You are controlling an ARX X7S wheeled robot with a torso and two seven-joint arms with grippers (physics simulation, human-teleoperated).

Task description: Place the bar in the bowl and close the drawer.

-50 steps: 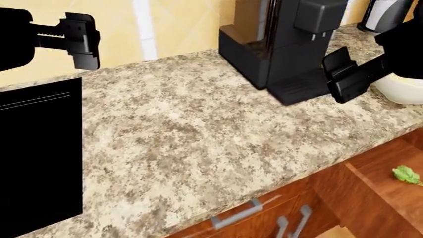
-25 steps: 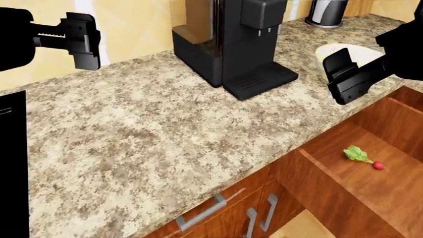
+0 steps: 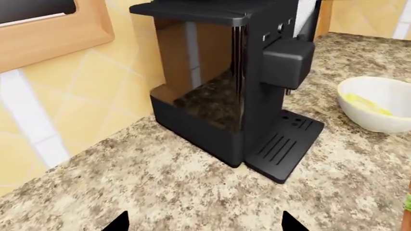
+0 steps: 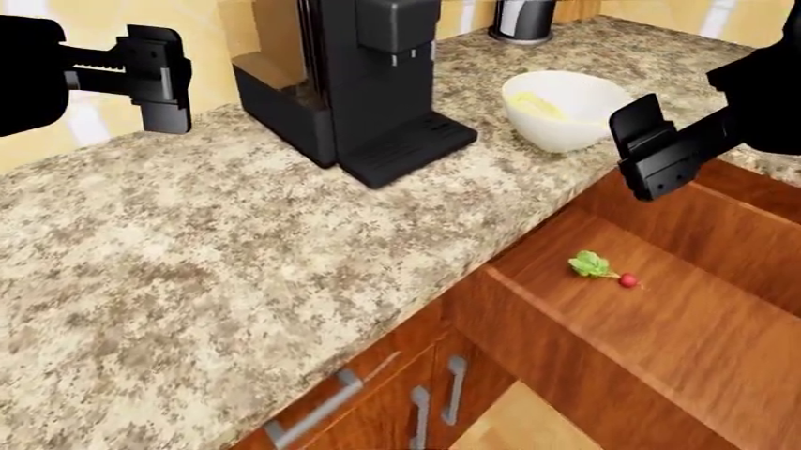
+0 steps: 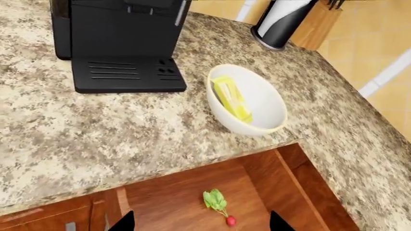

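The pale yellow bar lies inside the white bowl on the granite counter. Both also show in the head view, the bar in the bowl just behind the drawer. The reddish-brown drawer stands pulled open below the counter edge, with a small radish on its floor. My right gripper hangs open above the drawer's back edge, near the bowl, holding nothing. Far to the left my left gripper is open over the counter, empty. In the right wrist view the drawer floor lies under the right gripper.
A black coffee machine stands on the counter left of the bowl. A dark canister is at the back. Cabinet fronts with silver handles sit below the counter, left of the drawer. The left wrist view faces the coffee machine.
The head view has swung to the right: coffee machine and bowl slid left in it, and more of the open drawer shows. Both grippers keep their places in the view, still open.
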